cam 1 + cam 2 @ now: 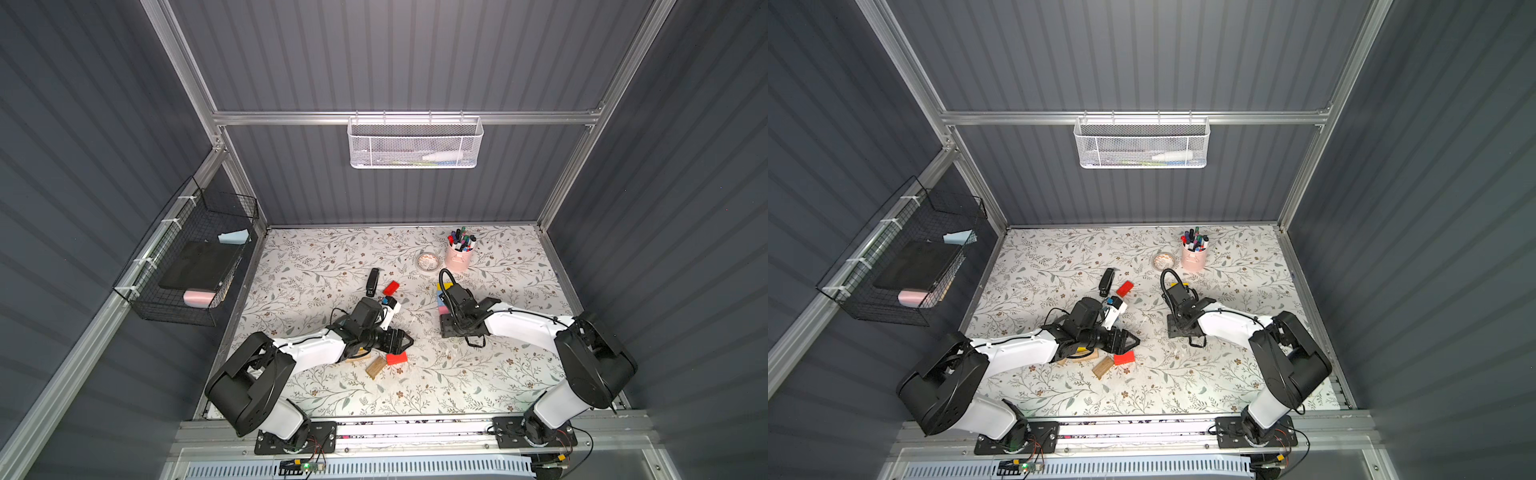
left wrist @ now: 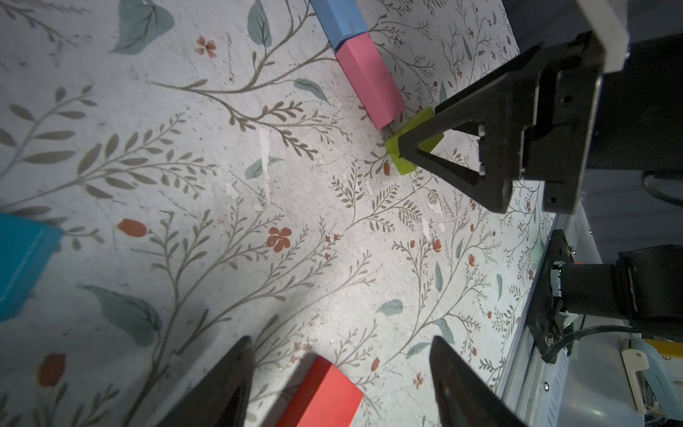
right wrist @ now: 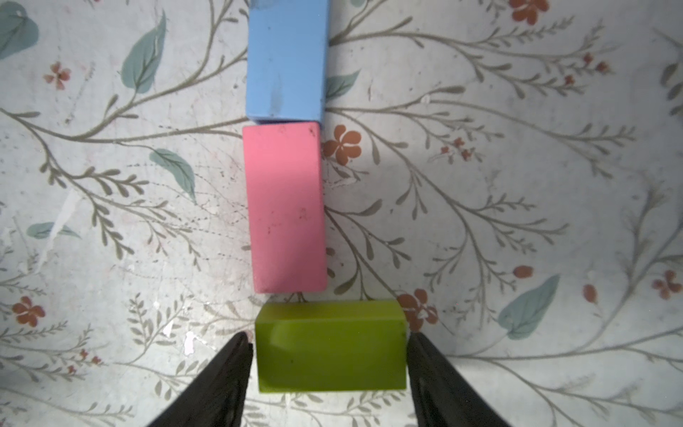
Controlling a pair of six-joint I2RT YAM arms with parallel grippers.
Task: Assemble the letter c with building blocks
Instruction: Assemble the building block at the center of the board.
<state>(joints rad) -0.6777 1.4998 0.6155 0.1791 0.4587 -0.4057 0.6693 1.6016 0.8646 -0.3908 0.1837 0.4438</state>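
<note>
Between the tips of the right gripper (image 3: 329,338) a lime green block (image 3: 330,347) is seen, lying crosswise on the table (image 3: 517,185). Both short ends of this block are met by the black fingers (image 3: 221,377), or very nearly so. Whether the block is squeezed or only framed by the jaws cannot be told. Just past the tips a pink block (image 3: 284,207) is laid lengthwise, pointing away from the jaws, with a thin gap left between it and the green one. Farther out on the same line a blue block (image 3: 286,59) is set, and its end is pressed against the pink one.

At the left gripper (image 2: 340,340) the jaws are held wide apart and nothing is gripped. A red block (image 2: 325,395) is seen flat on the table under the gap between the two fingers, and it is touched by neither. Off to one side of these jaws a teal block (image 2: 22,262) is partly shown. A plain wood block (image 1: 376,367) is seen in a top view, just beside the red one. Well apart from the left jaws, a second red block (image 1: 391,287) and a black stapler (image 1: 372,281) are found near each other.
</note>
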